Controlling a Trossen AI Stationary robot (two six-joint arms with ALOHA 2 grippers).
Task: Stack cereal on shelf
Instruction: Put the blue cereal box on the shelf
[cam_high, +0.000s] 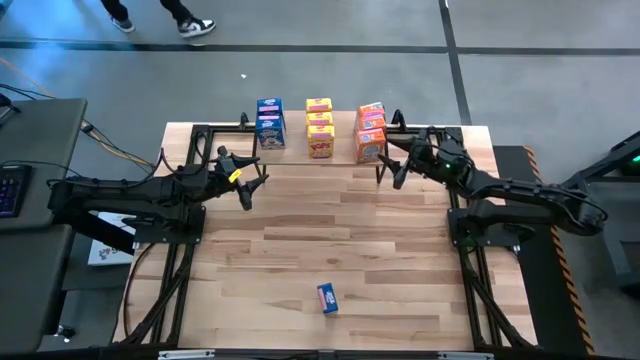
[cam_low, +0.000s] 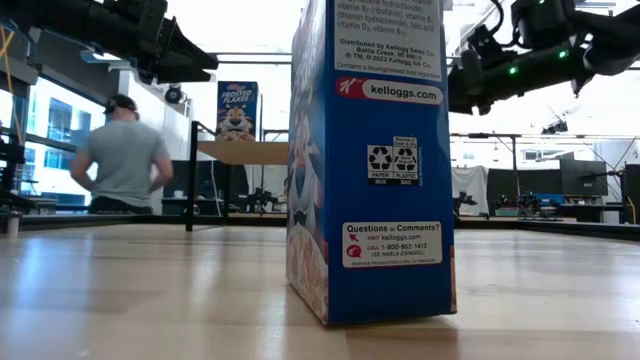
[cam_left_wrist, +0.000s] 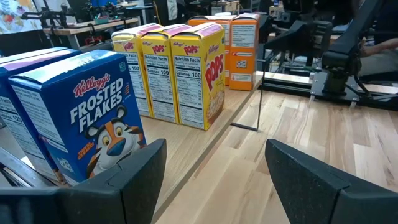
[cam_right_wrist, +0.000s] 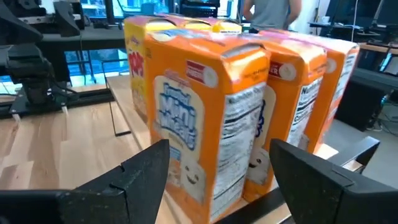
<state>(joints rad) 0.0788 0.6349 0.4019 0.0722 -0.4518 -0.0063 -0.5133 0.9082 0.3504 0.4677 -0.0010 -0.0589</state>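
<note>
Standing alone near the table's front edge, one blue cereal box (cam_low: 372, 160) fills the low camera's view, its side panel facing the lens; from above the same box (cam_high: 327, 297) sits well apart from everything else. Far across the wooden table (cam_high: 300, 260), the shelf (cam_left_wrist: 205, 140) carries the other boxes in three rows by colour: blue boxes (cam_high: 270, 122) on the left, yellow boxes (cam_high: 319, 126) in the middle, orange boxes (cam_high: 370, 131) on the right.

Both arms hover at the shelf's near edge. At left, the left gripper (cam_high: 247, 180) faces the blue row with jaws apart and nothing between them. At right, the right gripper (cam_high: 391, 161) points at the orange row, its jaws spread wide and also empty; its wrist camera shows the nearest orange box (cam_right_wrist: 211, 124) just ahead of the fingers (cam_right_wrist: 140, 180).

Judging by the layout, the stray blue box remains to be fetched and stacked. The risk lies in how close both grippers sit to the standing rows: a careless swing away could clip a front box and topple its neighbours off the narrow shelf. Setting the last box in place could likewise nudge the blue row out of line.

A person (cam_low: 122, 150) stands in the room beyond.
</note>
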